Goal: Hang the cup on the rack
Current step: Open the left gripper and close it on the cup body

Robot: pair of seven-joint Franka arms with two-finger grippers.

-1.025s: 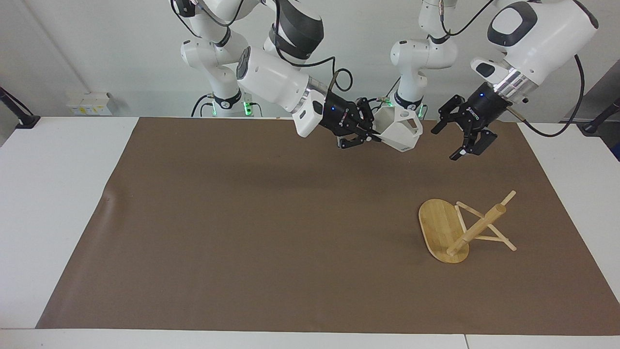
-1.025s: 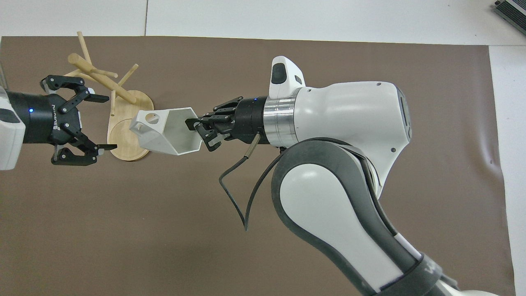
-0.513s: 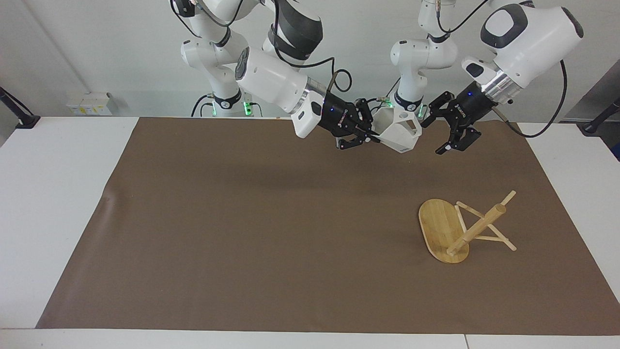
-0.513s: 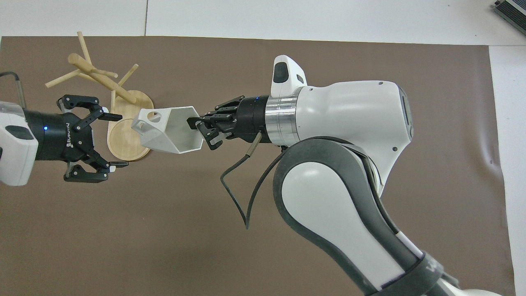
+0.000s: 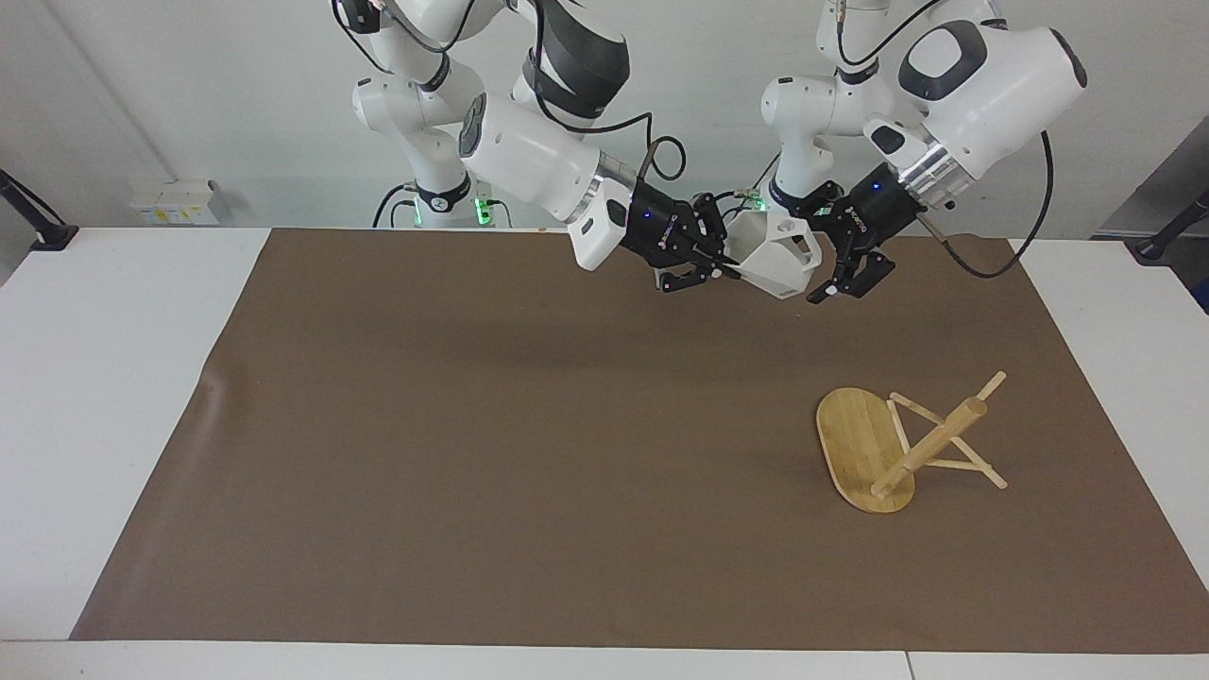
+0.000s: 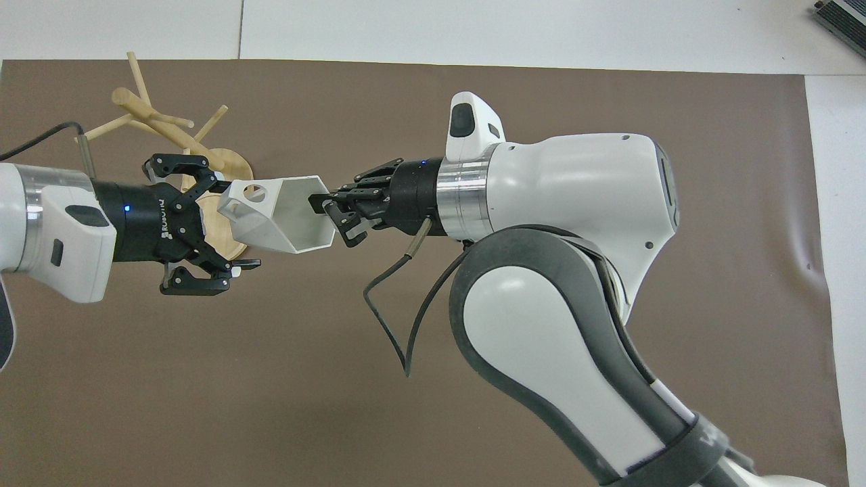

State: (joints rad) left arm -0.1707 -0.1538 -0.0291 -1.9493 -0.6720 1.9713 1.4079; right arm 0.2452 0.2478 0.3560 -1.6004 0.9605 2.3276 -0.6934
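The white faceted cup (image 5: 776,264) hangs in the air on its side, over the brown mat near the robots' edge. My right gripper (image 5: 727,269) is shut on the cup's rim (image 6: 318,210). The cup's tab with the round hole (image 6: 252,195) points toward my left gripper (image 5: 820,255), which stands open with its fingers on either side of the cup's tab end (image 6: 235,223); I cannot tell whether they touch it. The bamboo rack (image 5: 930,444) stands upright on the mat toward the left arm's end, oval base (image 6: 233,162) flat on the mat, post and pegs rising above it.
A brown mat (image 5: 491,453) covers most of the white table (image 5: 104,378). A dark cable (image 6: 385,318) loops down from the right wrist. Small white boxes (image 5: 175,201) sit by the wall past the right arm's end.
My left gripper has swung in toward the cup, staying open, and its fingers now flank the tab end. The right gripper and the cup have hardly moved. The rack has stayed put.
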